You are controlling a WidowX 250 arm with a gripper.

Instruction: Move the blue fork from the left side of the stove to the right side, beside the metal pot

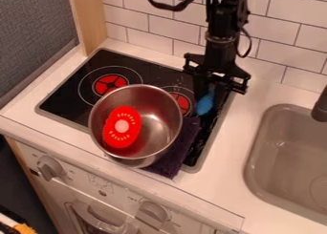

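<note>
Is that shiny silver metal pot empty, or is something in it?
Not empty: inside the silver metal pot lies a red oval piece with a pale centre.

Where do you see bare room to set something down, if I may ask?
The white counter lies bare between the stove and the sink, as does the stove's corner left of the pot. Right of the pot it is crowded: purple cloth, blue object and pincer.

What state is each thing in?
Gripper: pointing down, above the stovetop's right side
Blue object: at the gripper; grip unclear
Steel pot: upright, lidless
Red toy slice: inside pot, patterned face up
Purple cloth: rumpled, partly hidden by pot
Stove knobs: settings unreadable
</note>
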